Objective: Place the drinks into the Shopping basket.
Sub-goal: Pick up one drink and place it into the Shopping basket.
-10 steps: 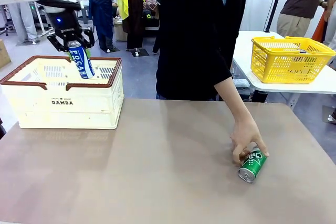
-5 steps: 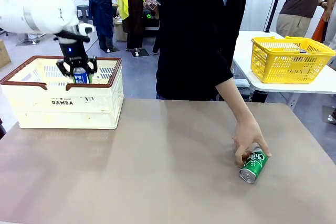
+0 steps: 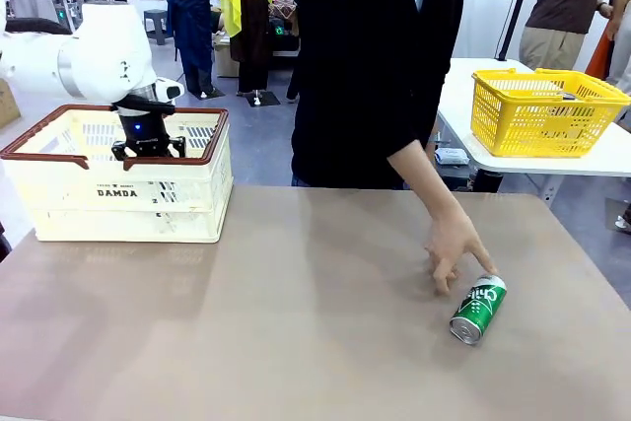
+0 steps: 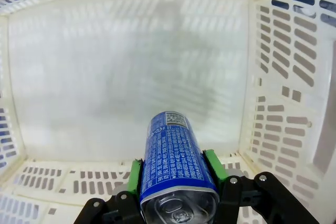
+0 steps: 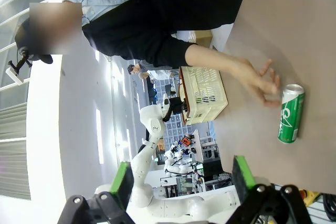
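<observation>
A second ago the left gripper (image 4: 174, 174) held the blue can (image 4: 173, 156) up above the basket (image 3: 118, 194), and the can leaned to one side. Now the gripper has gone down inside the basket. In the front view the can is hidden behind the basket wall, and the top of the gripper sits at the brown rim.

The person's hand (image 3: 452, 244) was on the green can (image 3: 478, 309) before. Now the hand has let go. Its fingers hang just beside the far end of the can. The green can lies on its side in almost the same spot on the table (image 3: 296, 342).

The left wrist view looks into the basket. There the two green pads pinch the blue can on both sides. The can points down at the white floor. I cannot tell if it touches the floor. A side wall with slots is close on the right of that view.

The right wrist view shows the right gripper (image 5: 181, 179) with its pads spread wide apart. Past them it shows the green can lying flat, the hand near it, and the basket and left arm far off.

The basket stands at the far left of the table, near the edge. The green can lies on the right side, well apart from the basket. Bare table runs between them. The basket floor around the blue can is bare too. A yellow basket (image 3: 542, 110) sits on another table behind.
</observation>
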### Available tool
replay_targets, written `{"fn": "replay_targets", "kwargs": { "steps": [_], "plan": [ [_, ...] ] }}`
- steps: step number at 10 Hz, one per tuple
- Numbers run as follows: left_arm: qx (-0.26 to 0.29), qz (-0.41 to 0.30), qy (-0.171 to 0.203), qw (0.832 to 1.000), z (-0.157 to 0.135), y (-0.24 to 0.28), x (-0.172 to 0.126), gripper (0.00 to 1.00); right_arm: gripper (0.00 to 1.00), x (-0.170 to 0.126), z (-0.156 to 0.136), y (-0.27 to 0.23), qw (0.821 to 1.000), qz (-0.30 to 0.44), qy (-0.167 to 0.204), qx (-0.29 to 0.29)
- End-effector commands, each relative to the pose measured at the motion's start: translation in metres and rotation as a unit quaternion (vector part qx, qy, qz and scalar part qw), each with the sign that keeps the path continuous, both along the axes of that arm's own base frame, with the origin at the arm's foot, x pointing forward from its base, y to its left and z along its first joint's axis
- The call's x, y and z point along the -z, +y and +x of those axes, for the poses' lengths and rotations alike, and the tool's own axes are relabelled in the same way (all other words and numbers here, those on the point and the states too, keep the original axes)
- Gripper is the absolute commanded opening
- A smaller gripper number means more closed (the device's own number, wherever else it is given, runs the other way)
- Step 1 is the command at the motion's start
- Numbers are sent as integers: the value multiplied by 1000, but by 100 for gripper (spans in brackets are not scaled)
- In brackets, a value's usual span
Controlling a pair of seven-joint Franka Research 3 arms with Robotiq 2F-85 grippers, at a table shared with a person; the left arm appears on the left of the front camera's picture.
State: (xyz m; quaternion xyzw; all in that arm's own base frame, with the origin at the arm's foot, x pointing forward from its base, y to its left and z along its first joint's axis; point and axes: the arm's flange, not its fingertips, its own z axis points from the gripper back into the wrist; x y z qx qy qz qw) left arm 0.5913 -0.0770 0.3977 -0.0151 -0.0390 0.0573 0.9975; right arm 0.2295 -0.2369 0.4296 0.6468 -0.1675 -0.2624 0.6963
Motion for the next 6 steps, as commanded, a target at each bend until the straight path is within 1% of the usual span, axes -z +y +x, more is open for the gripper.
{"fn": "replay_targets", "kwargs": {
  "steps": [1, 2, 4, 5, 6],
  "plan": [
    [1, 6, -8, 1000, -4, 5, -2, 41, 100, -3, -1, 0, 1000, 4, -6, -1],
    [1, 4, -6, 1000, -4, 6, -2, 100, 100, -3, -1, 0, 1000, 4, -6, -1],
    [0, 9, -9, 1000, -5, 7, -1, 100, 100, -3, -1, 0, 1000, 4, -6, -1],
    [-3, 5, -13, 1000, -7, 10, -5, 100, 100, -3, -1, 0, 1000, 4, -6, -1],
    [-6, -1, -20, 1000, -9, 13, -15, 100, 100, -3, -1, 0, 1000, 4, -6, -1]
  ]
}}
